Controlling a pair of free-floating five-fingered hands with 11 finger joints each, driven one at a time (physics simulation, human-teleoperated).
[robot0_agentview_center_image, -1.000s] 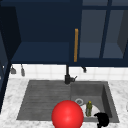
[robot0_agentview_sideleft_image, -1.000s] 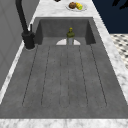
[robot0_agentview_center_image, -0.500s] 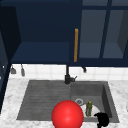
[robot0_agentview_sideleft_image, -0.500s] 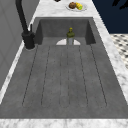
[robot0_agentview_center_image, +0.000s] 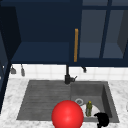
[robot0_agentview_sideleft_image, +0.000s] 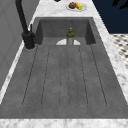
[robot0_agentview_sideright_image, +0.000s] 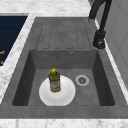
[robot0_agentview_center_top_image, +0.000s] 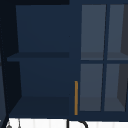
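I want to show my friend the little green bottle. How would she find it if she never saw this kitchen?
Start at the grey sink and look into its deep basin, on the side away from the ribbed draining board. A round white plate lies on the basin floor beside the drain, and the bottle stands upright on it. It is the only green thing there, with a yellow cap.

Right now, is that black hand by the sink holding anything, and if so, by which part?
Nothing that can be seen. The right hand sits at the sink's front edge, beside the green bottle on the white plate; its fingers cannot be made out.
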